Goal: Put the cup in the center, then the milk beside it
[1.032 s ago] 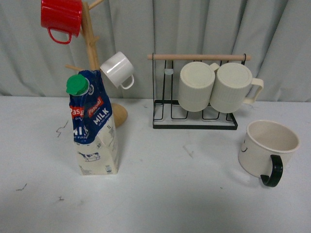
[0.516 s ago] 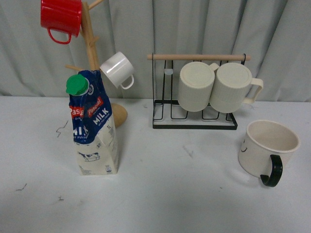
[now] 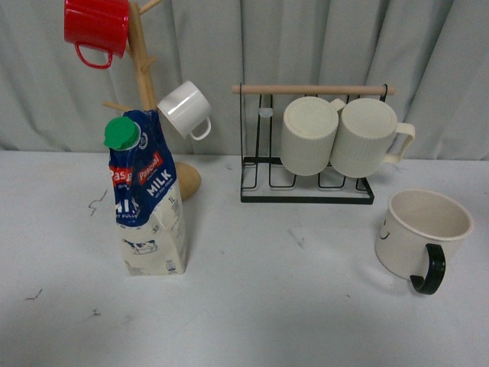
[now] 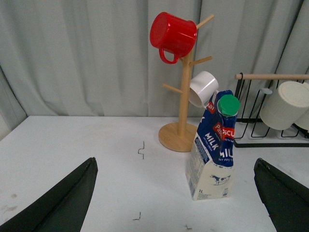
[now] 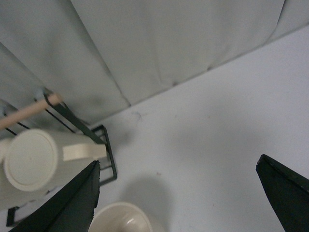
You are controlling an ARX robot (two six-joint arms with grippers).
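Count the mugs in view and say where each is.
5: red mug and white mug on the wooden tree; left ribbed mug and right ribbed mug on the wire rack; the cup on the table. None seems hidden.

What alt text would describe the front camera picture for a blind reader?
A white table holds a blue-and-white milk carton on the left and a cream cup with a black handle on the right. Behind them, a wooden mug tree carries a red mug and a small white mug, and a wire rack holds two ribbed cream mugs.
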